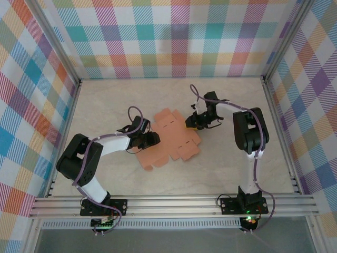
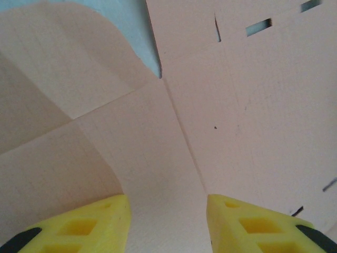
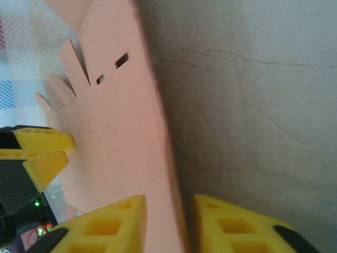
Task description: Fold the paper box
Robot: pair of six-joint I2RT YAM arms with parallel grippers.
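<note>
- The checked walls (image 1: 174, 37) close in the pale desk (image 1: 226, 174) on three sides.
- The box (image 1: 169, 138) is a flat salmon-orange card sheet with tabbed, notched edges. It lies near the middle of the desk, between the two arms.
- The left arm (image 1: 100, 150) reaches in from the near left and the right arm (image 1: 250, 132) from the right, so each meets its own side of the sheet.
- The left gripper (image 1: 152, 140) sits over the box's left part. In its wrist view the yellow fingers (image 2: 79, 226) stand well apart with card (image 2: 210, 116) spread below and beyond them. It has hold of nothing, and whether the fingertips touch the card cannot be told.
- To the left of those fingers one flap (image 2: 47, 79) curves up off the rest of the sheet along a crease.
- The right gripper (image 1: 190, 122) is at the box's far right edge. In its wrist view the fingers (image 3: 105, 226) are only narrowly parted, and the card's edge (image 3: 163, 158) runs down into the gap between them. The fingers do not look pressed onto it (the edge is blurred).
- On the far side of the card in that view, the left gripper (image 3: 63, 151) shows its two yellow fingers.
- Small slots (image 2: 258, 26) are cut through the card near its far edge.
</note>
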